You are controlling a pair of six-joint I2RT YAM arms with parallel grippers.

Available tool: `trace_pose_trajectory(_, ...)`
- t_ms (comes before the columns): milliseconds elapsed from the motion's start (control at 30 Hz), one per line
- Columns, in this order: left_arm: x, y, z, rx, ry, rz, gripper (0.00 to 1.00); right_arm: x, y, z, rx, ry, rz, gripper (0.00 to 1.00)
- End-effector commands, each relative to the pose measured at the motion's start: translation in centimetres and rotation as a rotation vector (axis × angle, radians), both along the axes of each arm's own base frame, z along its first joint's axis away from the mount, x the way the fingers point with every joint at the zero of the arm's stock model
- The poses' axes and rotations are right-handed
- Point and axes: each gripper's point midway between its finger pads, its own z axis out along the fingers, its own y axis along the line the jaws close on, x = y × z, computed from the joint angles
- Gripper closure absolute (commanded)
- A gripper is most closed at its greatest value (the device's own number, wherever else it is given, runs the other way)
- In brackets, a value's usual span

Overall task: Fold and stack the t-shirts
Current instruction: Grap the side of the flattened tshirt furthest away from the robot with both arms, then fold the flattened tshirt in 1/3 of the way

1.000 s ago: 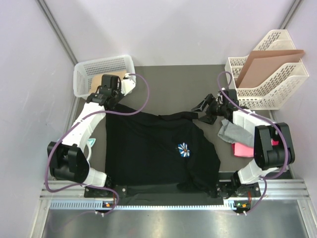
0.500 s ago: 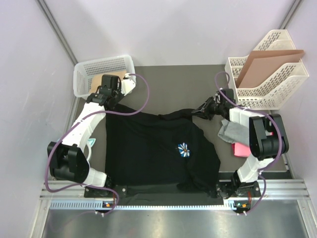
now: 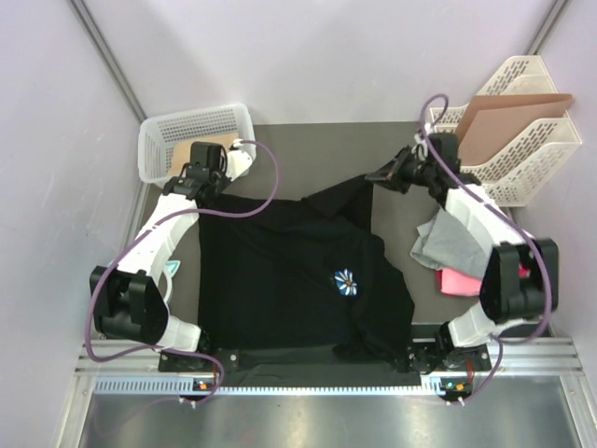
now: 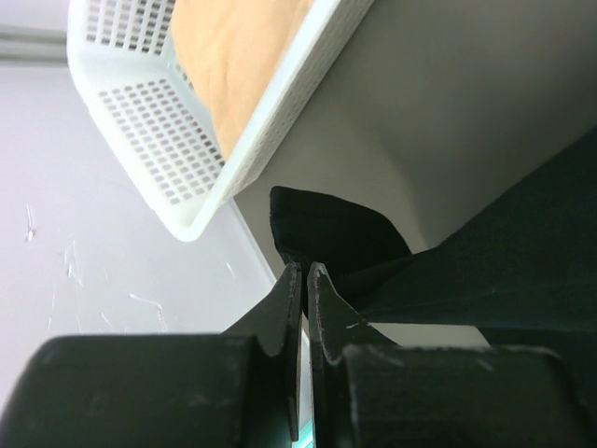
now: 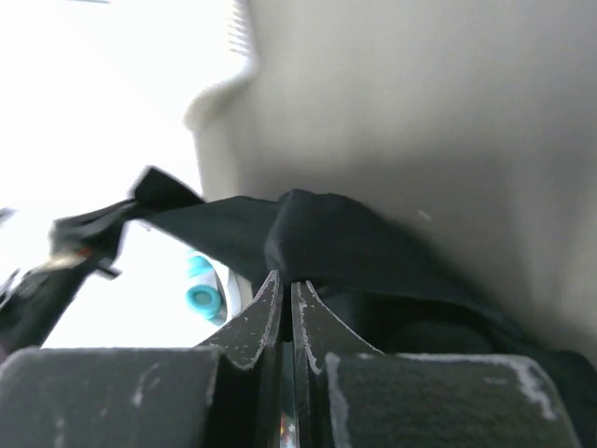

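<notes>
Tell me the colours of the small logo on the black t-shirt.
The logo is white and blue, clearest in the top external view.

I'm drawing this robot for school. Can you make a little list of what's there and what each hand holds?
Black t-shirt: spread out, logo up
Left hand: shut on its far left corner
Right hand: shut on its far right corner
Grey t-shirt: crumpled, right side
Pink t-shirt: beside the grey one
White basket: far left

Robot lab cell, bare walls (image 3: 308, 56), aluminium rail (image 3: 541, 364)
</notes>
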Motion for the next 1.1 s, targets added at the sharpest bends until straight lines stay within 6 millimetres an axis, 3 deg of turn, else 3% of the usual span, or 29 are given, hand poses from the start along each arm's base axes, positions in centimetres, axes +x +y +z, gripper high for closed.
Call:
trace_pose_trajectory(0,1.0,1.9,3.2,-0.004,-0.114,0.065,1.0,-2.1,-1.4,12.1,-0.076,-0.341,0.017,1.0)
trace_pose_trajectory(100,0.4,2.3,3.8,-0.031,-0.123,0.075,1.0,-3.9,-1.9,13.7,-0.103,-0.386,0.017,1.0)
trace_pose_trajectory(133,0.2,2.3,4.0,-0.034,-0.128,0.075,1.0,-4.4,-2.0,13.4,-0.111,-0.372,0.018,1.0)
trace_pose_trajectory(267,0.3,2.6,2.8,-0.014,-0.121,0.077,1.0,-3.7,-2.9,13.1,-0.153,-0.373,-0.003,1.0)
trace_pose_trajectory(300,0.6,2.7,2.7,-0.013,-0.127,0.081,1.0,-2.8,-3.1,12.3,-0.157,-0.351,-0.008,1.0)
trace_pose_trajectory(367,1.4,2.7,2.1,-0.008,-0.124,0.085,1.0,-1.5,-3.2,12.9,-0.159,-0.361,-0.017,1.0)
trace_pose_trajectory(400,2.1,2.7,2.6,-0.01,-0.15,0.088,1.0,-0.1,-3.4,11.9,-0.17,-0.336,-0.027,1.0)
trace_pose_trajectory(467,3.3,2.6,1.8,-0.005,-0.139,0.088,1.0,1.7,-3.9,12.9,-0.189,-0.355,-0.05,1.0)
trace_pose_trajectory(500,4.1,2.7,2.4,-0.001,-0.158,0.09,1.0,3.3,-4.2,11.7,-0.196,-0.325,-0.058,1.0)
trace_pose_trajectory(533,5.1,2.8,1.7,0.008,-0.15,0.092,1.0,4.3,-4.5,13.1,-0.196,-0.353,-0.071,1.0)
trace_pose_trajectory(567,5.8,3.1,1.5,0.018,-0.15,0.098,1.0,5.2,-4.6,13.1,-0.195,-0.35,-0.079,1.0)
trace_pose_trajectory(600,6.8,3.4,2.3,0.028,-0.17,0.106,1.0,6.8,-5.1,11.8,-0.2,-0.318,-0.091,1.0)
trace_pose_trajectory(633,7.9,3.6,1.0,0.04,-0.142,0.113,1.0,7.8,-5.3,13.3,-0.196,-0.346,-0.102,1.0)
trace_pose_trajectory(667,8.5,3.7,0.7,0.046,-0.134,0.117,1.0,8.7,-5.5,13.5,-0.194,-0.344,-0.112,1.0)
trace_pose_trajectory(700,9.6,4.0,1.5,0.046,-0.157,0.124,1.0,10.0,-5.4,12.1,-0.192,-0.315,-0.107,1.0)
trace_pose_trajectory(733,10.6,4.1,0.4,0.053,-0.142,0.128,1.0,10.9,-5.3,13.7,-0.189,-0.345,-0.111,1.0)
trace_pose_trajectory(767,11.3,4.2,0.2,0.058,-0.143,0.127,1.0,11.7,-5.4,13.7,-0.19,-0.343,-0.113,1.0)
trace_pose_trajectory(800,12.2,4.4,1.0,0.062,-0.168,0.133,1.0,13.1,-5.3,11.9,-0.193,-0.306,-0.107,1.0)
trace_pose_trajectory(833,13.0,4.5,-0.3,0.072,-0.151,0.138,1.0,13.7,-5.1,13.0,-0.19,-0.321,-0.105,1.0)
trace_pose_trajectory(867,13.7,4.8,-0.2,0.083,-0.168,0.147,1.0,14.2,-5.1,12.8,-0.193,-0.319,-0.102,1.0)
trace_pose_trajectory(900,14.5,5.0,0.3,0.085,-0.189,0.155,1.0,15.2,-5.0,11.2,-0.193,-0.289,-0.096,1.0)
trace_pose_trajectory(933,15.1,5.1,-0.9,0.088,-0.176,0.161,1.0,15.6,-4.9,11.8,-0.19,-0.301,-0.093,1.0)
trace_pose_trajectory(967,15.7,5.3,-0.4,0.082,-0.197,0.176,1.0,15.9,-4.8,11.5,-0.189,-0.295,-0.09,1.0)
trace_pose_trajectory(1000,16.1,5.5,-1.4,0.083,-0.18,0.184,1.0,16.3,-4.7,10.6,-0.188,-0.277,-0.084,1.0)
trace_pose_trajectory(1067,16.3,5.6,-1.8,0.072,-0.18,0.2,1.0,15.8,-4.6,10.6,-0.196,-0.272,-0.073,1.0)
